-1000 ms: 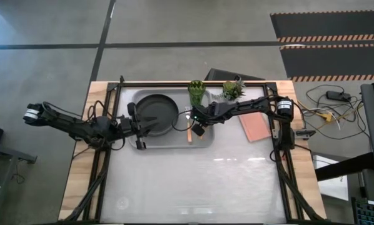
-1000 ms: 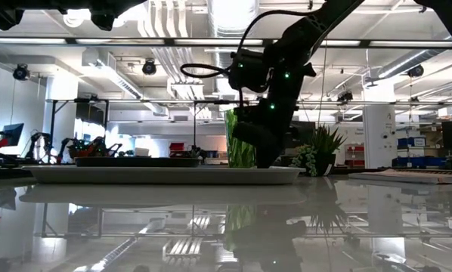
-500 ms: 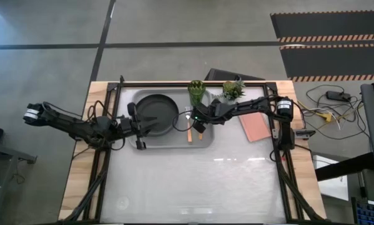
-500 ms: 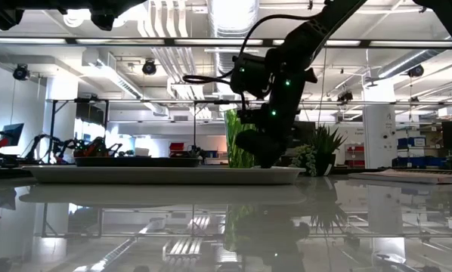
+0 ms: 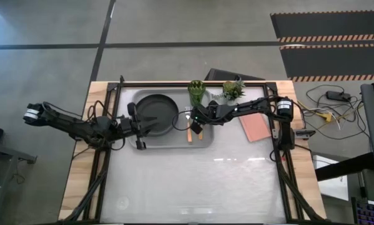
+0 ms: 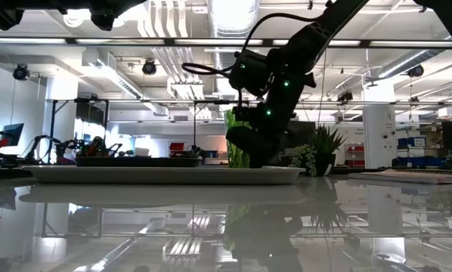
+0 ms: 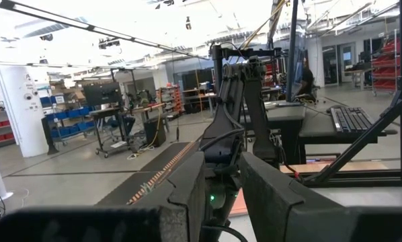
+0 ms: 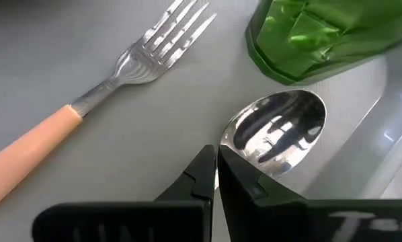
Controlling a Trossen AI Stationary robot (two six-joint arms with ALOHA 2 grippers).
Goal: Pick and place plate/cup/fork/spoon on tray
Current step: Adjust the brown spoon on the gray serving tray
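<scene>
The grey tray (image 5: 174, 145) lies at the table's far left of centre. The black plate (image 5: 156, 111) sits in its left half. The fork (image 8: 120, 74) lies flat on the tray floor, and its orange handle also shows in the high view (image 5: 189, 132). The green cup (image 5: 196, 94) stands by the tray's far right corner. My right gripper (image 8: 216, 153) is shut on the spoon (image 8: 278, 134) over the tray's right part, beside the fork and near the cup (image 8: 315, 33). My left gripper (image 5: 137, 127) is open and empty at the tray's left side, next to the plate. My right gripper pinches the spoon between its two fingers just behind the oval bowl (image 8: 238, 138). The fingers hide the handle except for its orange end. They come slanting down from the table's right and cross the spoon at a slant. The bowl sticks out past the fingertips, hollow side up, low over the tray floor; whether it touches, I cannot tell.
A small potted plant (image 5: 232, 89) stands right of the cup at the far edge. A flat pink rectangle (image 5: 256, 126) lies right of the tray under my right arm. The near half of the table is bare white surface (image 5: 193, 181).
My right gripper has gone a little toward the table's left and far edge, over the tray, staying shut on the spoon.
</scene>
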